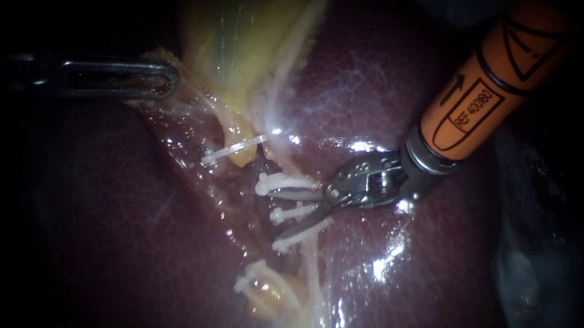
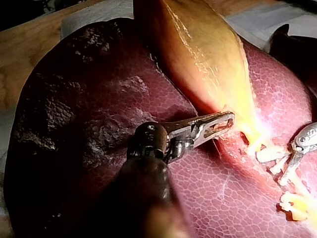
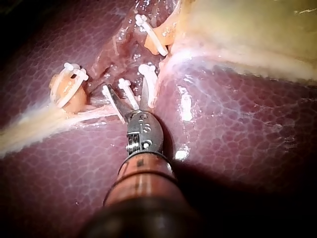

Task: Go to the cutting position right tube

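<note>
Orange and thick at the upper right of the endoscope view, the shaft of the right instrument point(image 1: 275, 219) is nearest the lens. It runs down and left to a shiny metal wrist near the frame's centre. From the wrist two thin blades spread apart towards the left, gripping nothing. They straddle the right tube point(image 1: 310, 259), a pale strand running top to bottom just right of centre and carrying three white clips. The upper blade lies between the top clip point(image 1: 283, 183) and the middle clip point(image 1: 294, 212). The lower blade lies close against the bottom clip point(image 1: 297, 235), so the middle clip sits in the gap. The right wrist view agrees: one clip stands between the parted blades, ahead of the wrist.

Left of that tube, a single clip point(image 1: 233, 149) crosses a yellow stub point(image 1: 240, 157) just above centre, and a clipped yellow stump point(image 1: 263, 293) lies at lower centre. Dark red, wet liver point(image 1: 396, 88) fills the frame around and beneath them.

Farther back, the yellow gallbladder point(image 1: 241, 30) hangs at top centre. At upper left, dim and farthest, the left instrument point(image 1: 170, 76) comes in level, its slotted jaws clamped on the gallbladder's lower fringe. The left wrist view shows them pinching that edge where it meets the liver.
</note>
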{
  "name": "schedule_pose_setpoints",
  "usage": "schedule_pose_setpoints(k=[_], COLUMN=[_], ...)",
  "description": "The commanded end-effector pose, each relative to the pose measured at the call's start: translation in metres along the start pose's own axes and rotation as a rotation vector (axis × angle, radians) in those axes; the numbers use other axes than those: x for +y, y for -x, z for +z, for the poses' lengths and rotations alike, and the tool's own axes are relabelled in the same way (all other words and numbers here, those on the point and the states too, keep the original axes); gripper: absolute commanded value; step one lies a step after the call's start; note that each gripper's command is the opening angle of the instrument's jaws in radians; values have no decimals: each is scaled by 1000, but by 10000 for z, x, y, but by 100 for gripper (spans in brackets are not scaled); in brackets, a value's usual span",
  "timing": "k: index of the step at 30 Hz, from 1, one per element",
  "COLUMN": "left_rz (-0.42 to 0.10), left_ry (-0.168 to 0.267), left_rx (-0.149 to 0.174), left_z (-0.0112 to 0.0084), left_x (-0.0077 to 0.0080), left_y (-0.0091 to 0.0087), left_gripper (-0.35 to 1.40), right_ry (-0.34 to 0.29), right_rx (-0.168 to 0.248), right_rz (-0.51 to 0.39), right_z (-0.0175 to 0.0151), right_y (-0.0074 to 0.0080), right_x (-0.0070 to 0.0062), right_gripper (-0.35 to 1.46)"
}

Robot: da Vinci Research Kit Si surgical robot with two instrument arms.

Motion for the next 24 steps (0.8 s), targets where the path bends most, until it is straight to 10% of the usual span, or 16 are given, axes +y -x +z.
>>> schedule_pose_setpoints(k=[1, 12, 24], left_rz=[0, 0, 0], left_ry=[-1, -1, -2], left_rx=[0, 0, 0], left_z=[0, 0, -2], left_x=[0, 0, 0], left_y=[0, 0, 0], left_gripper=[-35, -35, -35], right_ry=[-1, -38, -62], right_rx=[5, 43, 42], right_rz=[0, 43, 167], right_z=[-2, -34, -84], right_y=[-4, -48, -57], right_x=[-5, -54, -57], right_gripper=[132, 132, 125])
